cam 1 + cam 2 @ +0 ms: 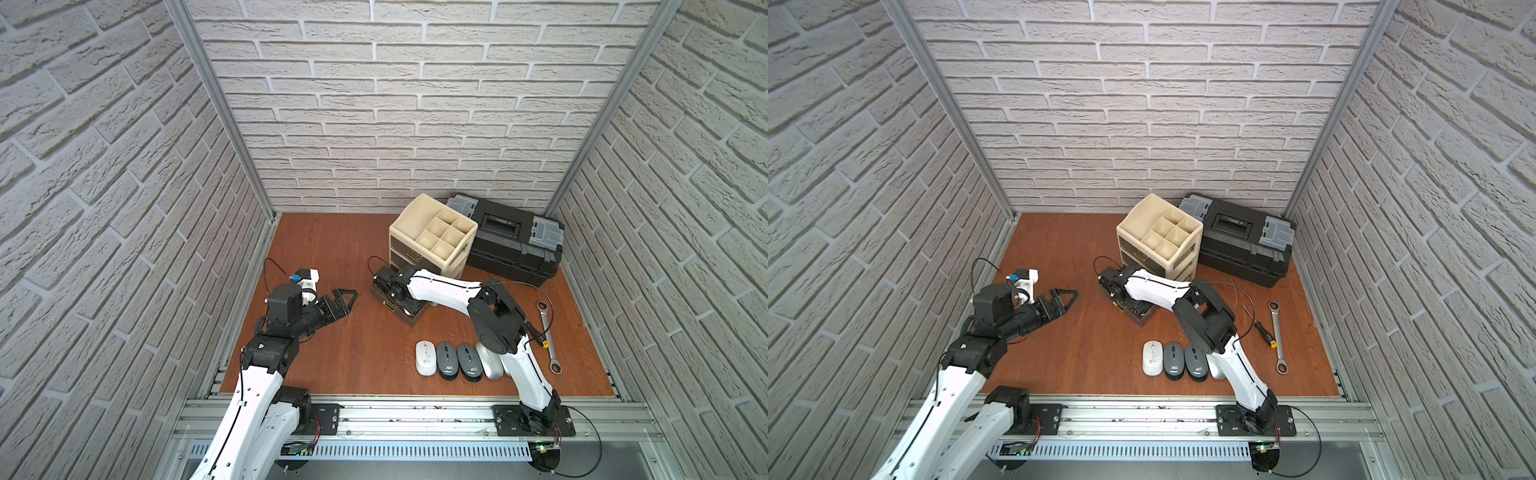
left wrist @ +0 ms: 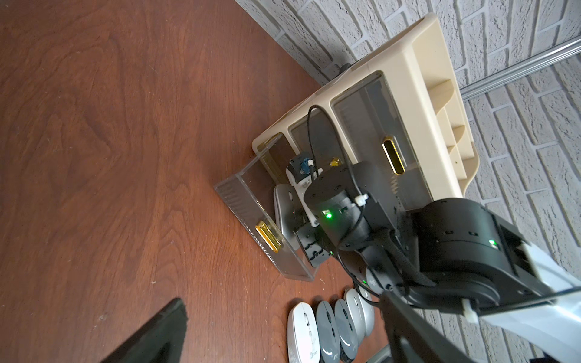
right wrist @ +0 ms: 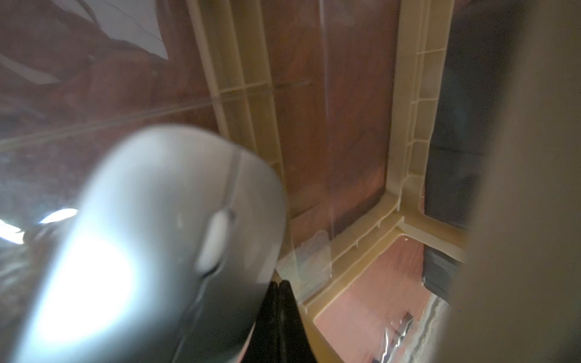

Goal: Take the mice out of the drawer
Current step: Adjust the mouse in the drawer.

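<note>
Five mice [image 1: 446, 360] sit on the counter [image 1: 332, 365]; one silver mouse [image 3: 151, 239] lies in the drawer [image 2: 242, 204] beside my closed right fingers [image 3: 273, 314]; my left fingers [image 1: 341, 312] gape.

Glossy silver mouse [image 3: 151, 235], clear plastic drawer [image 2: 242, 204], wood-grain tabletop [image 2: 125, 125].

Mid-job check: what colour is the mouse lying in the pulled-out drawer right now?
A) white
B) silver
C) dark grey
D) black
B: the mouse inside the clear drawer, next to the shut right claw, shows a silver shell in both wrist views.
</note>
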